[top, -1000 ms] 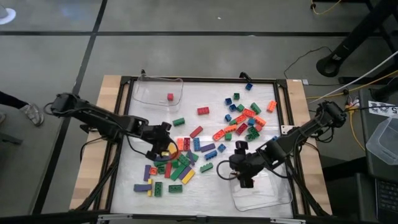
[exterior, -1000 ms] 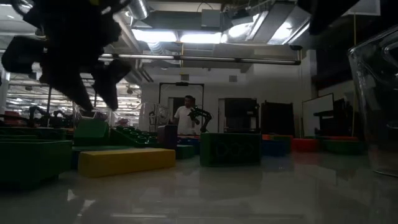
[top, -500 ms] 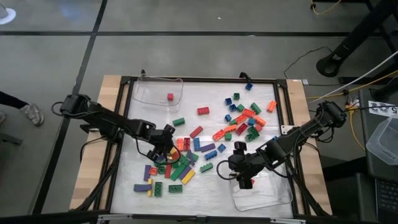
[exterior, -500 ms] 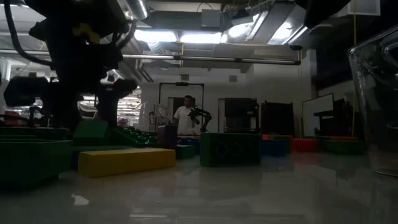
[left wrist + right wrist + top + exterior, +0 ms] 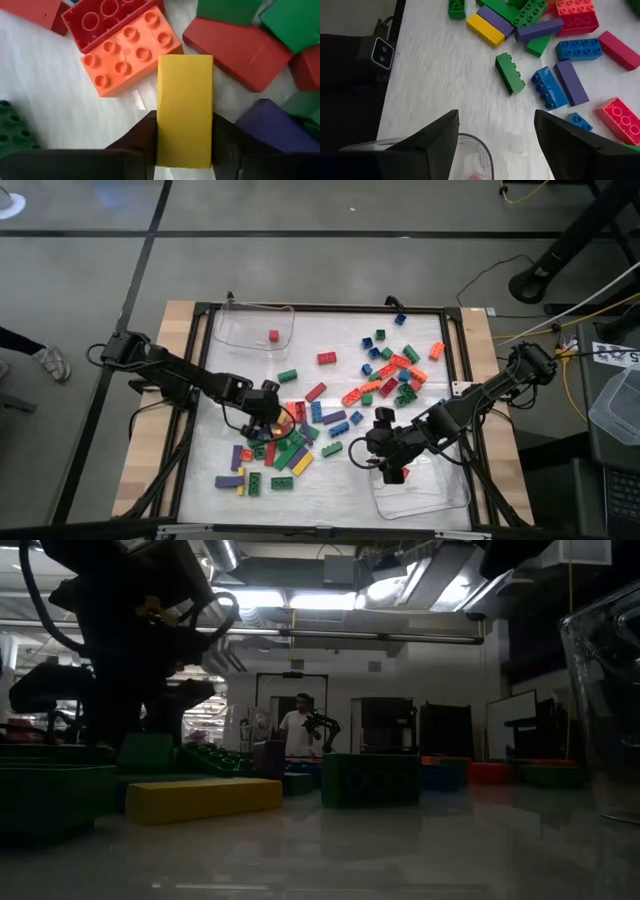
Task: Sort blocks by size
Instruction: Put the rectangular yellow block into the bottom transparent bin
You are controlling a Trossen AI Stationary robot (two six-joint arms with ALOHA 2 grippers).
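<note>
Left gripper (image 5: 267, 420) has dropped into the pile near the table's (image 5: 440, 320) front-left, jaws clamped on a long yellow block (image 5: 184, 110). Right gripper (image 5: 495, 137) is part open.

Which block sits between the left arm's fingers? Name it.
The yellow block, a long rectangle lying smooth side up, framed by the left gripper; the orange block beside it shows its studs and lies beyond the fingers.
</note>
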